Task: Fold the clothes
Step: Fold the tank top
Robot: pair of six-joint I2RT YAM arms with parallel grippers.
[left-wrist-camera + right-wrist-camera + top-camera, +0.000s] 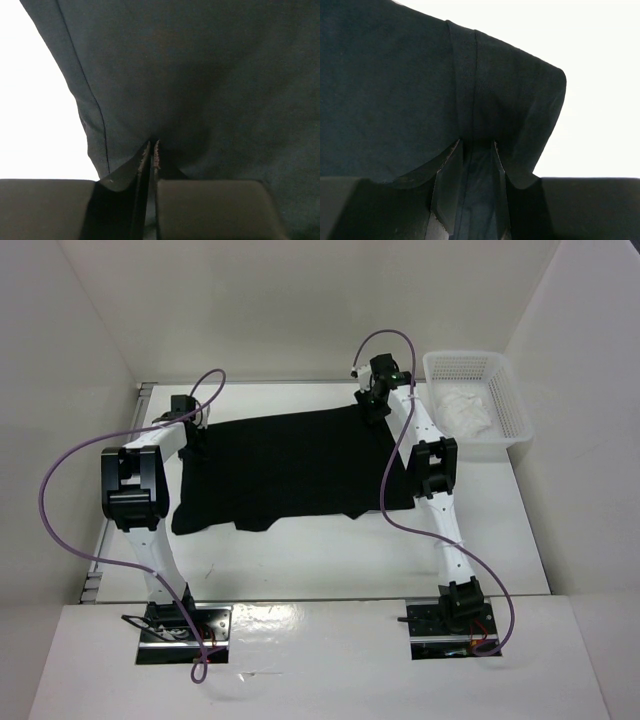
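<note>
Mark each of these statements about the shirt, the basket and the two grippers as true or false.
1. The black T-shirt lies spread out on the table. True.
2. White fabric lies in the white basket. True.
3. The basket stands at the table's left side. False: it stands at the far right, beside the right arm.
4. The left gripper pinches the shirt's fabric between its fingers. True.
5. The right gripper hangs clear of the shirt. False: a fold of the shirt's fabric sits between its fingers, at the far right corner of the shirt.
</note>
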